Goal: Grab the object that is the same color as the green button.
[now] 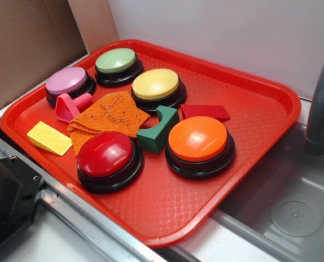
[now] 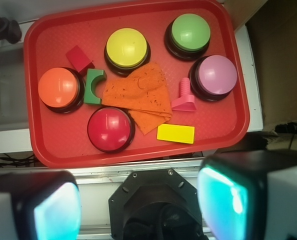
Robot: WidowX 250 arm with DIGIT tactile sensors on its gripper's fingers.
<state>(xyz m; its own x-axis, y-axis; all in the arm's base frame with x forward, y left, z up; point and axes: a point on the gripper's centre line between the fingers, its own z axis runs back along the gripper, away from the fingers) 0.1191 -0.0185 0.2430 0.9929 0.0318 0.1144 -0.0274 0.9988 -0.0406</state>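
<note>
On the textured red plastic tray (image 1: 249, 180), left of the crumpled orange cloth (image 2: 138, 95) in the wrist view, sits the glossy domed orange button (image 2: 58, 87); touching the cloth's left edge lies the dark green block (image 2: 94, 86), matte, with its arch cut-out. Up and right of the cloth stands the green button (image 2: 190, 33). The gripper (image 2: 138, 205) hangs spread, empty.

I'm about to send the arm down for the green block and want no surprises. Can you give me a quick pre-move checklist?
1. Green arch block in view, uncovered: ok.
2. Gripper open, empty: ok; both pads apart, nothing between.
3. Gripper above the block: not ok; it hangs off the red tray, past the near rim.
4. Room around the block: not ok; orange button and orange cloth flank it closely.
5. Color match with green button: not ok.
</note>
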